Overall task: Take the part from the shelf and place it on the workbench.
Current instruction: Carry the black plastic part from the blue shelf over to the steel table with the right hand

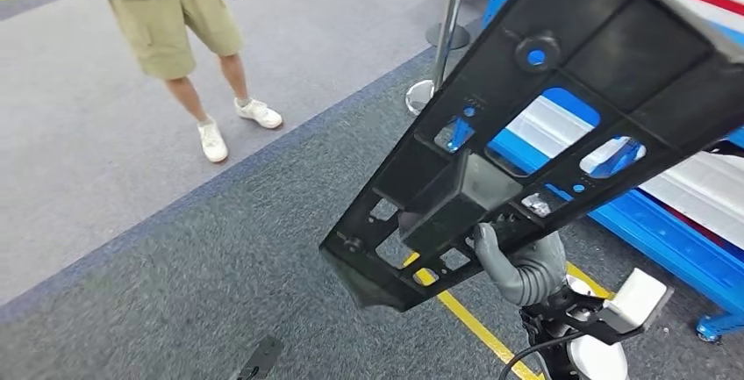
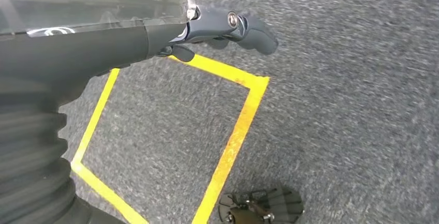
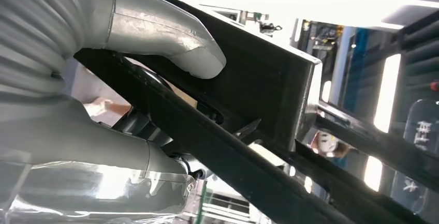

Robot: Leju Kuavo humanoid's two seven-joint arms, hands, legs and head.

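Part [image 1: 561,108], a long black plastic frame with window-like openings, stiffening ribs and a boxy block near its middle, is in the air above the grey carpet floor [image 1: 175,292], held by the right hand [image 1: 513,261]. This hand grips the frame by its long side edge, near the block, the thumb [image 3: 171,35] pressing on one face and the fingers under the opposite side. The long axis rises from the hand up and to the right, toward the blue rack [image 1: 667,248], so much of the length hangs beyond the grip and could swing, I think. The left hand [image 2: 228,30] holds nothing, fingers loosely curled over yellow floor tape [image 2: 238,131]. A person [image 1: 175,20] stands well apart.
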